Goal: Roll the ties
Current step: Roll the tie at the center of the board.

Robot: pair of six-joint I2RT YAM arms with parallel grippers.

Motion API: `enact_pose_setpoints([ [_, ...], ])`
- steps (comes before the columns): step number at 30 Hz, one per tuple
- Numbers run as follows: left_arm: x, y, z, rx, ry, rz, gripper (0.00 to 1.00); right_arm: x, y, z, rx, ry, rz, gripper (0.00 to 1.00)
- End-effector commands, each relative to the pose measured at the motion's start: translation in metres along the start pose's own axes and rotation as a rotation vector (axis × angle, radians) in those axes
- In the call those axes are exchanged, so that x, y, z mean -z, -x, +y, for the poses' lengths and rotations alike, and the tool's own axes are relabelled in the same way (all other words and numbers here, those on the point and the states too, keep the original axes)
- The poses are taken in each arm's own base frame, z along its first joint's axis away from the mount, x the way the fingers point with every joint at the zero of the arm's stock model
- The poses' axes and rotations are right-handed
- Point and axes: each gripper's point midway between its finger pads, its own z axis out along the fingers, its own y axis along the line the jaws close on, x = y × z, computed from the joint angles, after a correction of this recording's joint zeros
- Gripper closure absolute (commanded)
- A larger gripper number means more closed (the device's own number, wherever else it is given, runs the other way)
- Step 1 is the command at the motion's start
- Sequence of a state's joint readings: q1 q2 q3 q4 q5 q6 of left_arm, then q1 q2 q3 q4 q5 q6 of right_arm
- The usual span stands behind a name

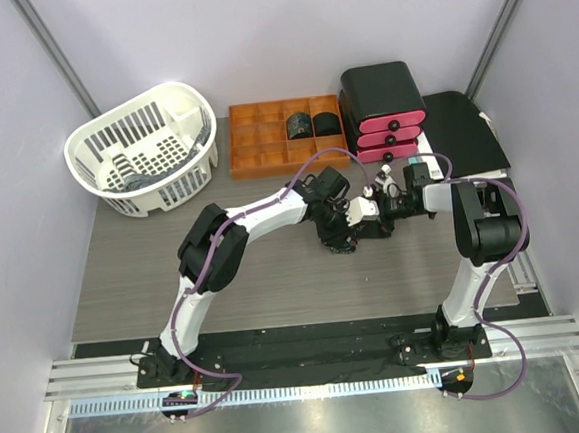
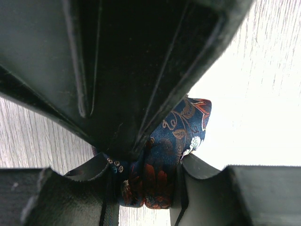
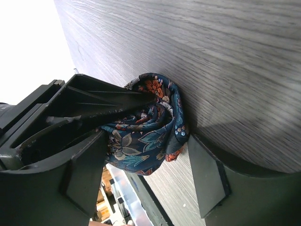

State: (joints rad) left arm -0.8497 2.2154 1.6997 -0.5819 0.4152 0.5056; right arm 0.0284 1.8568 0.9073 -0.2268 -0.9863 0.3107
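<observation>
The left gripper (image 2: 146, 165) is pinched narrow on a loosely rolled tie (image 2: 181, 129), navy with red and orange print. It sits just above the table (image 1: 134, 279), right of its middle. The right gripper (image 3: 146, 139) stands wider, with 1 finger against each side of the same roll. At the table's far edge, an orange tray (image 1: 263, 138) holds 2 rolled ties (image 1: 297, 125) in its compartments. A white basket (image 1: 94, 152) with dark fabric inside sits in the far left corner.
</observation>
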Motion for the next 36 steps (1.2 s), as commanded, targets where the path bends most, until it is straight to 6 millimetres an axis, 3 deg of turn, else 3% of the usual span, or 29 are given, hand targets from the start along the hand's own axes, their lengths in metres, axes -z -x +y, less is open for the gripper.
enact_pose_setpoints([
  [1, -0.03, -0.076, -0.018, 0.083, -0.062, 0.224, 0.9, -0.002, -0.019, -0.013, 0.003, -0.069, 0.022, 0.3],
  [8, -0.03, -0.078, -0.017, 0.085, -0.059, 0.223, 0.9, 0.001, -0.019, -0.015, 0.005, -0.093, 0.013, 0.51],
  [10, -0.03, -0.078, -0.018, 0.086, -0.059, 0.226, 0.91, 0.004, -0.019, -0.015, -0.012, -0.091, 0.021, 0.48],
  [11, -0.029, -0.078, -0.018, 0.089, -0.059, 0.226, 0.91, 0.005, -0.02, -0.016, -0.016, -0.096, 0.028, 0.4],
  [13, -0.029, -0.079, -0.018, 0.087, -0.059, 0.229, 0.91, 0.009, -0.023, -0.016, -0.015, -0.1, 0.041, 0.33],
  [19, -0.031, -0.079, -0.017, 0.093, -0.063, 0.225, 0.91, 0.011, -0.028, -0.01, -0.017, -0.067, 0.053, 0.39],
  [22, -0.032, -0.077, -0.017, 0.094, -0.065, 0.222, 0.91, 0.007, -0.025, -0.012, -0.023, -0.06, 0.043, 0.48],
  [23, -0.032, -0.077, -0.016, 0.097, -0.062, 0.223, 0.91, 0.006, -0.024, -0.01, -0.016, -0.052, 0.04, 0.59],
  [25, -0.031, -0.075, -0.015, 0.096, -0.06, 0.222, 0.91, 0.005, -0.025, -0.012, -0.017, -0.057, 0.044, 0.71],
  [26, -0.031, -0.076, -0.015, 0.099, -0.059, 0.222, 0.9, 0.005, -0.026, -0.014, -0.021, -0.065, 0.048, 0.85],
  [28, -0.03, -0.075, -0.013, 0.116, -0.054, 0.215, 0.88, 0.005, -0.028, -0.017, -0.023, -0.079, 0.058, 0.97],
  [31, -0.027, -0.073, -0.01, 0.148, -0.054, 0.195, 0.79, 0.006, -0.028, -0.023, -0.033, -0.095, 0.065, 0.99],
  [34, -0.016, -0.065, -0.01, 0.187, -0.049, 0.143, 0.56, 0.007, -0.027, -0.026, -0.029, -0.107, 0.064, 0.99],
  [36, 0.002, -0.042, -0.003, 0.183, -0.023, 0.037, 0.45, 0.007, -0.026, -0.028, -0.022, -0.109, 0.068, 0.99],
])
